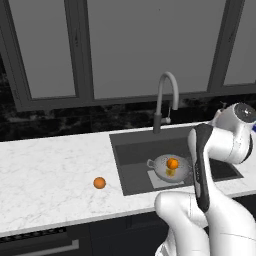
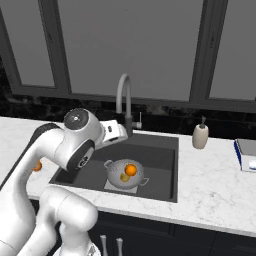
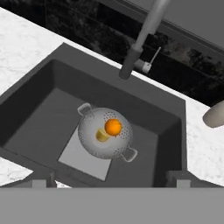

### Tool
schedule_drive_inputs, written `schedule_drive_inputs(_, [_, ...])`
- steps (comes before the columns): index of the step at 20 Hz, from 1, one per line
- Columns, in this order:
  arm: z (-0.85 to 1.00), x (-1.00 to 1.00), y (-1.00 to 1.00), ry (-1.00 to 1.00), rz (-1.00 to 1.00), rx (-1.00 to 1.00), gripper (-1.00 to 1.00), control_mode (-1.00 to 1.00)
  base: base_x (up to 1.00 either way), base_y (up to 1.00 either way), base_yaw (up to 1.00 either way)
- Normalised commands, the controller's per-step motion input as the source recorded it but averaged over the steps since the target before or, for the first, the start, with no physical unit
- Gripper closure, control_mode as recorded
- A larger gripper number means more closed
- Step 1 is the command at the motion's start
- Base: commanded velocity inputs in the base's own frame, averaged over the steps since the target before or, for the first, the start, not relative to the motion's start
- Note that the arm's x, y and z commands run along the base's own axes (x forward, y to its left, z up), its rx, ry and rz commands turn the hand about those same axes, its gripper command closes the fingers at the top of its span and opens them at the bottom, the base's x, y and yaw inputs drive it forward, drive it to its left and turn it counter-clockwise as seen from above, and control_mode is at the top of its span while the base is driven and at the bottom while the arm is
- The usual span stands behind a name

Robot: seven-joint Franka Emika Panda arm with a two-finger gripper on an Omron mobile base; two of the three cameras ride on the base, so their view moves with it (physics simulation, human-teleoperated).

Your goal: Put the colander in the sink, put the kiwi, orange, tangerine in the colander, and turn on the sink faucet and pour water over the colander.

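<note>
The colander (image 3: 105, 133) stands upright on the lighter patch of the sink (image 3: 48, 113) floor. Inside it lie the kiwi (image 3: 102, 136) and one bright orange fruit (image 3: 113, 127). A second orange fruit (image 1: 99, 183) rests on the counter left of the sink; I cannot tell which is the orange and which the tangerine. My gripper (image 3: 109, 178) hovers above the basin's near edge, open and empty, looking down at the colander (image 2: 126, 174). The sink faucet (image 1: 167, 95) arches over the back of the basin. No water is in view.
A beige soap pump bottle (image 2: 200, 136) stands on the counter right of the sink. A blue-and-white object (image 2: 247, 152) lies at the far right. White marble counter (image 1: 50, 170) stretches to the left, with dark windows behind.
</note>
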Motion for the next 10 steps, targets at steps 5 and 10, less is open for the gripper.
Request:
schedule_drive_inputs(5, [0.0,-0.37,1.0,-0.1,0.1,0.0,-1.0,-1.0,0.0,0.0,0.0])
schedule_drive_inputs(10, [-0.03,-0.25,1.0,-0.02,0.07,0.0,-1.0,-1.0,0.0,0.0,0.0])
